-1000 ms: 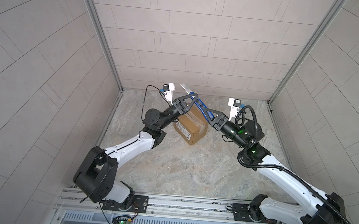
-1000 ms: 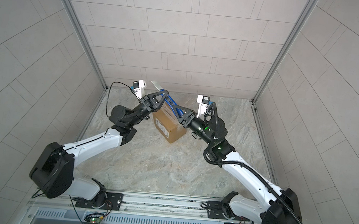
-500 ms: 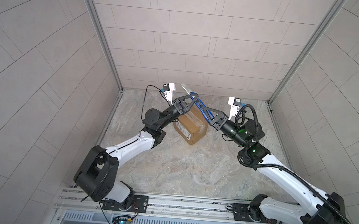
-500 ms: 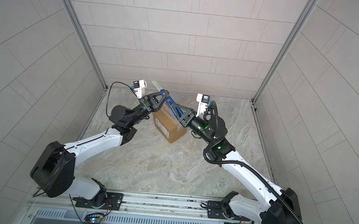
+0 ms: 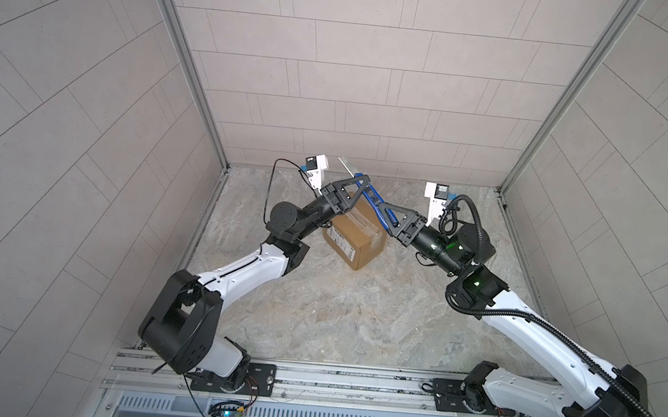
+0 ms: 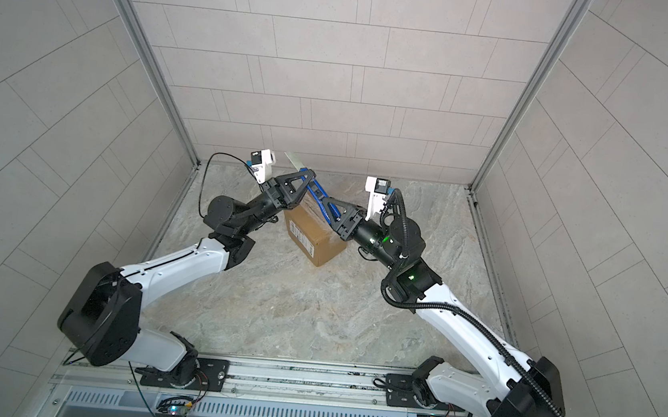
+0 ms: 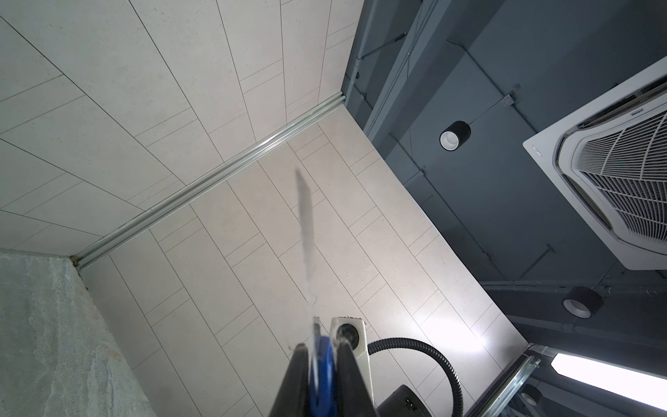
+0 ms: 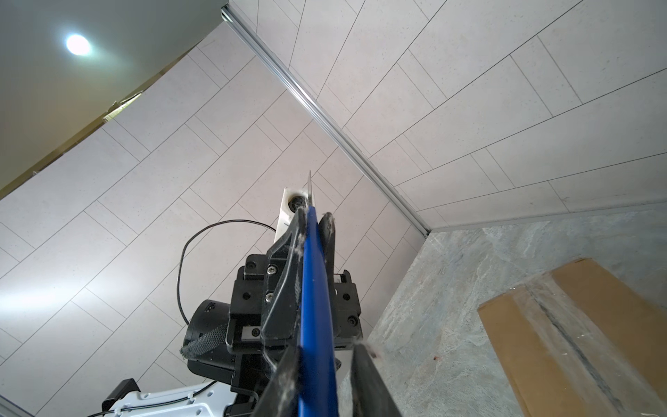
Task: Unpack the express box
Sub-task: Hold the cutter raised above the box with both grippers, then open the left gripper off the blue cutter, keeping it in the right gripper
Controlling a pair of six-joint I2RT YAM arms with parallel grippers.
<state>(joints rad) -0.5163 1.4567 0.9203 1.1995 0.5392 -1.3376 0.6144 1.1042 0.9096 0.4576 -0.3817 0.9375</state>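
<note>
Centrally, toward the far side of the grey marbled stone-look desk, the small brown cardboard express box sits flat and turned at an angle. Its seam of clear shiny tape faces up, and a white printed label is on its near-left side. Above its far edge, clear of the cardboard, both arms meet on a blue-handled knife with a thin metal blade, the blade pointing to the far left. The left claw is clamped tight on the blade end of the handle. The right claw straddles the butt end. In the right wrist view a sliver of desk shows between the handle and one finger, so these jaws stand slightly apart. Three walls of pale grey rectangular tiles enclose the desk on the left, far and right, joined at the far corners by aluminium profile strips. A metal rail carrying both arm bases runs along the near edge. The left wrist view looks past the wall tops to a dark ceiling with a white air-conditioning cassette and a black cylindrical lamp.
</note>
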